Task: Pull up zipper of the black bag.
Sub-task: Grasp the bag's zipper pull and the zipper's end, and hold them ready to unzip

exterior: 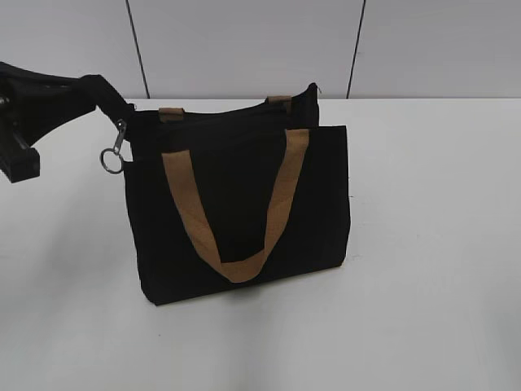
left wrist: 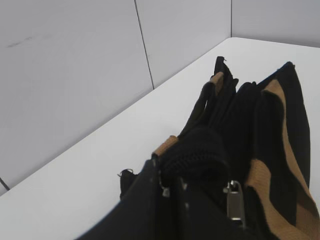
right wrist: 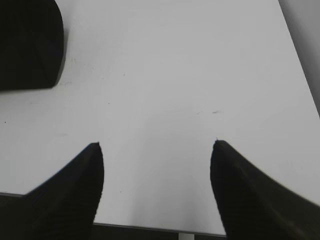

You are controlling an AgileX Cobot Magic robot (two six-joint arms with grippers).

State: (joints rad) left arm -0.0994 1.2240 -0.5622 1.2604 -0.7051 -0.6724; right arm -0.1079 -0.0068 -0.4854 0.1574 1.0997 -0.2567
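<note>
1. Left wrist view shows the left claw (left wrist: 192, 162) only in part; its tips are lost in dark cloth at the top corner of the bag (left wrist: 260, 150); it seems pinched on that cloth, but I cannot tell for sure.
2. One zipper (exterior: 114, 151) hangs at the bag's top left corner, just under the arm's tip; its ring dangles free; up close only its silver slider (left wrist: 235, 202) shows, cut off low down.
3. One bag (exterior: 244, 204) stands on the white table (exterior: 440, 285); two tan straps, the front one (exterior: 236, 204) in full, the back one mostly hidden.
4. Right claw (right wrist: 157, 150) is wide open, holding nothing, over bare table; a dark shape sits top left, cut off.
</note>
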